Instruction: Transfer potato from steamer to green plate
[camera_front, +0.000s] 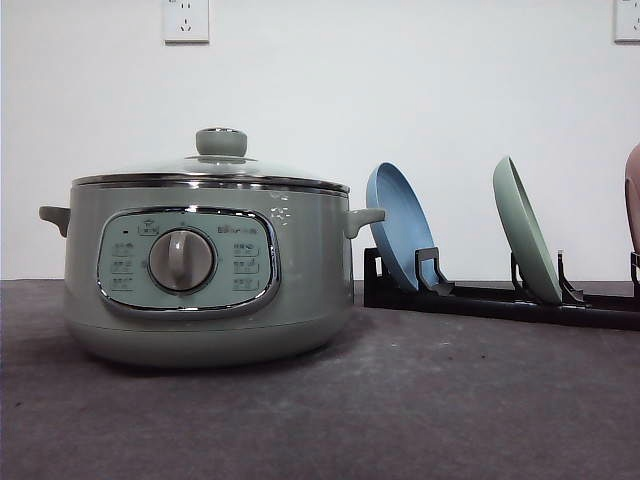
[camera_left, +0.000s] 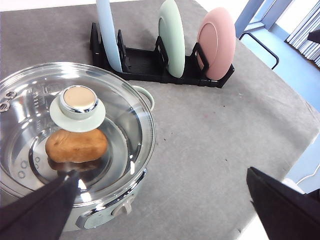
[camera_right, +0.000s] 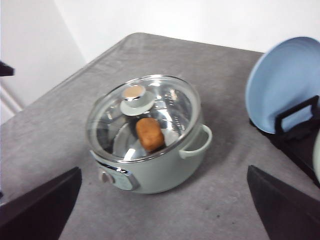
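Potato (camera_left: 76, 145) lies on the bottom of the steamer (camera_front: 205, 270), seen through the glass lid (camera_left: 75, 130), which is seated on the rim with its knob (camera_left: 78, 100) on top. So the pot is shut, and the lid would have to come off by that knob before anything inside can be reached. The green plate (camera_front: 527, 240) stands on edge in a black rack (camera_front: 500, 295) beside the pot, between a blue plate (camera_front: 400, 225) and a pink plate (camera_left: 216, 42); held upright like that it cannot take the potato, so I judge it must be lifted out and laid flat on the grey table (camera_front: 420, 400) first. The left gripper (camera_left: 160, 200) hangs above the pot with its fingers spread wide, holding nothing. The right gripper (camera_right: 165, 205) is likewise wide open and empty, looking down on the pot and rack from farther off. Nothing of the task looks started yet
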